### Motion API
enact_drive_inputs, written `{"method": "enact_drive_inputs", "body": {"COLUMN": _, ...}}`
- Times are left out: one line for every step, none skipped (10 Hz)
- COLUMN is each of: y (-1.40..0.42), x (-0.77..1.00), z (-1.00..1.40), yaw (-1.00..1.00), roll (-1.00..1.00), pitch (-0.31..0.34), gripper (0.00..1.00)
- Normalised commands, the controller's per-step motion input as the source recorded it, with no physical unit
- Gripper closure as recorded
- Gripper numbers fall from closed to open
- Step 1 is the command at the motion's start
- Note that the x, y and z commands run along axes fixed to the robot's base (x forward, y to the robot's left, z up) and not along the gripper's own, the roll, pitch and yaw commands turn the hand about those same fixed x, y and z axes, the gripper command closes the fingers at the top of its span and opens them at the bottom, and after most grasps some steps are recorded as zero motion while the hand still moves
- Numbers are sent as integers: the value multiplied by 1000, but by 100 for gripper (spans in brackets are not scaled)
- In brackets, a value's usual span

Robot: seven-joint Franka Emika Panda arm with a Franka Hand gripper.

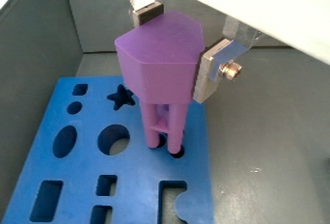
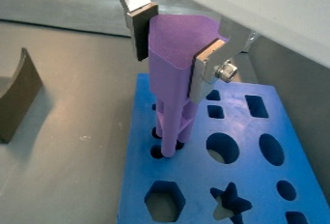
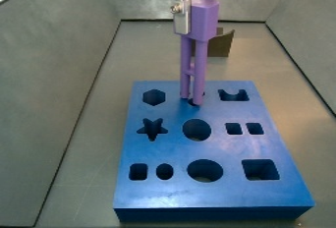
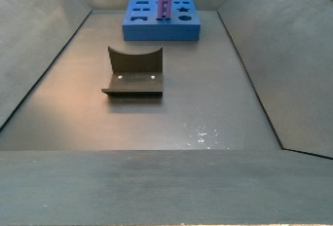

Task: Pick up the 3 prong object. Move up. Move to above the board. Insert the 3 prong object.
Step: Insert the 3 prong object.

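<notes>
1. The 3 prong object (image 1: pixel 164 59) is a tall purple peg. It hangs straight up and down just over the board (image 1: pixel 77 184), with its wide cap on top.
2. Its thin prongs (image 1: pixel 167 131) point down and their tips are just over small dark holes in the board. You can see this in both wrist views and in a side view (image 3: pixel 192 96).
3. The gripper (image 1: pixel 183 41) is closed on the cap of the peg. One silver finger (image 1: pixel 215 69) presses one side of the cap and the other finger is on the far side.
4. The board is big, flat and blue. It has cut-out shapes: a hexagon (image 3: pixel 155 96), a star (image 3: pixel 152 129), round holes and square holes.
5. The peg hangs near the back edge of the board in a side view, between the hexagon and a notched cutout (image 3: pixel 237 94).
6. The board lies on the gray floor of a bin with slanted gray walls (image 4: pixel 53 69).
7. The fixture (image 4: pixel 134 71) is a dark bent bracket. It stands on the floor, well apart from the board.
</notes>
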Motion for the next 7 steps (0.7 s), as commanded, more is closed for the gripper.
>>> {"method": "enact_drive_inputs", "body": {"y": 63, "x": 60, "z": -300, "yaw": -49, "roll": 146, "pitch": 0, "gripper": 100}}
{"method": "enact_drive_inputs", "body": {"y": 60, "x": 0, "z": -274, "yaw": -51, "roll": 161, "pitch": 0, "gripper": 100}}
{"method": "enact_drive_inputs", "body": {"y": 63, "x": 0, "z": -291, "yaw": -174, "roll": 153, "pitch": 0, "gripper": 100}}
{"method": "enact_drive_inputs", "body": {"y": 66, "x": 0, "z": -231, "yaw": -177, "roll": 159, "pitch": 0, "gripper": 100}}
{"method": "enact_drive_inputs", "body": {"y": 0, "x": 0, "z": -189, "yaw": -197, "roll": 113, "pitch": 9, "gripper": 100}}
{"method": "enact_drive_inputs", "body": {"y": 80, "x": 0, "z": -260, "yaw": -323, "roll": 120, "pitch": 0, "gripper": 100}}
{"method": "enact_drive_inputs", "body": {"y": 26, "x": 0, "z": -200, "yaw": -346, "roll": 119, "pitch": 9, "gripper": 100}}
